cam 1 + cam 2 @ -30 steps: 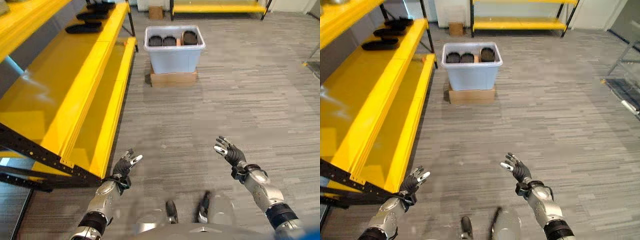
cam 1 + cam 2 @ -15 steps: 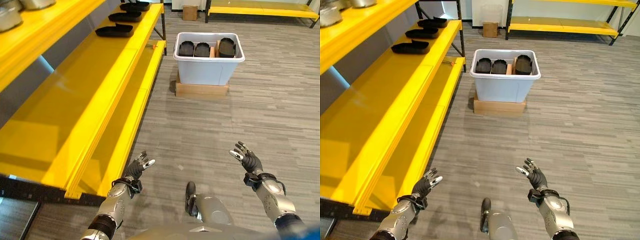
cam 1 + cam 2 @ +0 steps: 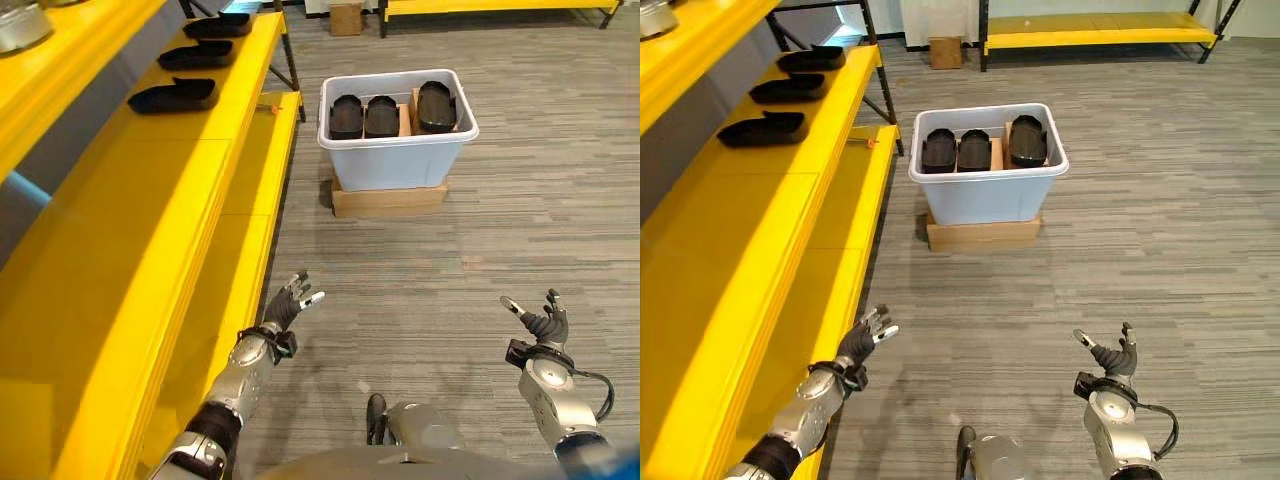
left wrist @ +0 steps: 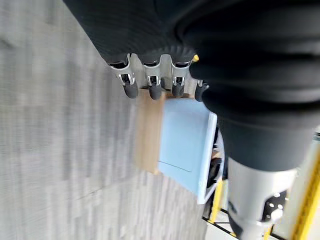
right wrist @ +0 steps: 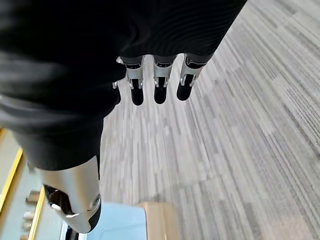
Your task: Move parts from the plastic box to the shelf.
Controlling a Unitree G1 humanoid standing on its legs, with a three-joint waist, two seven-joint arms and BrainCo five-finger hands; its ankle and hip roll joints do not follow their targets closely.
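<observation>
A pale blue plastic box [image 3: 397, 160] stands on the floor ahead, and the left wrist view also catches the box [image 4: 182, 145]. Three black parts [image 3: 381, 114] stand on edge inside it. To my left runs a long yellow shelf [image 3: 150, 220], and three black parts [image 3: 172, 96] lie at its far end. My left hand [image 3: 287, 308] hovers low beside the shelf's lower level, open and empty. My right hand [image 3: 541, 325] is raised over the floor at the lower right, fingers [image 5: 159, 82] straight, holding nothing. Both hands are well short of the box.
A flat cardboard base [image 3: 390, 198] lies under the box. A small cardboard carton [image 3: 347, 17] and another yellow shelf [image 3: 500, 8] stand at the far wall. A metal pan [image 3: 20, 25] sits on the upper shelf level. Grey floor stretches between my hands and the box.
The whole view has shifted as the robot moved; the box now looks nearer and larger. Both hands stay open and empty, and the right hand shows lower and further right.
</observation>
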